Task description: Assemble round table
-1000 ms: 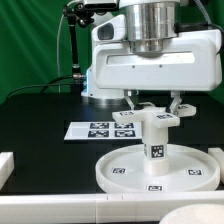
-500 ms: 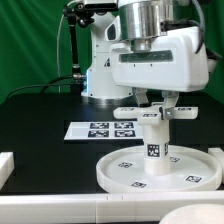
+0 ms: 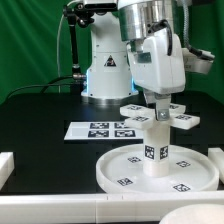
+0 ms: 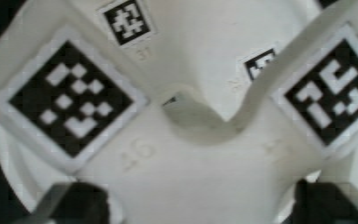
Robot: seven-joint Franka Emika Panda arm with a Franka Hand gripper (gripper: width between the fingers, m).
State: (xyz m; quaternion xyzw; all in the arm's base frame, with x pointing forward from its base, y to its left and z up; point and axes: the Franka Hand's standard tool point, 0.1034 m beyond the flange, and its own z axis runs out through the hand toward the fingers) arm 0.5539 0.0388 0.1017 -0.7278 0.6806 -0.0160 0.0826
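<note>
In wrist view, cross-shaped piece (image 4: 190,120) tags close-up

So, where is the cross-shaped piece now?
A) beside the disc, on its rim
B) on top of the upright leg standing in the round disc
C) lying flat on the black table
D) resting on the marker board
B: the cross-shaped piece sits on the upright leg, which stands in the round disc, under the claw.

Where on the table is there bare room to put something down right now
Bare black tabletop lies to the exterior view's left of the marker board, and a strip runs between that board and the round disc. It is crowded toward the exterior view's right, where the gripper works at the cross-shaped piece atop the leg.
</note>
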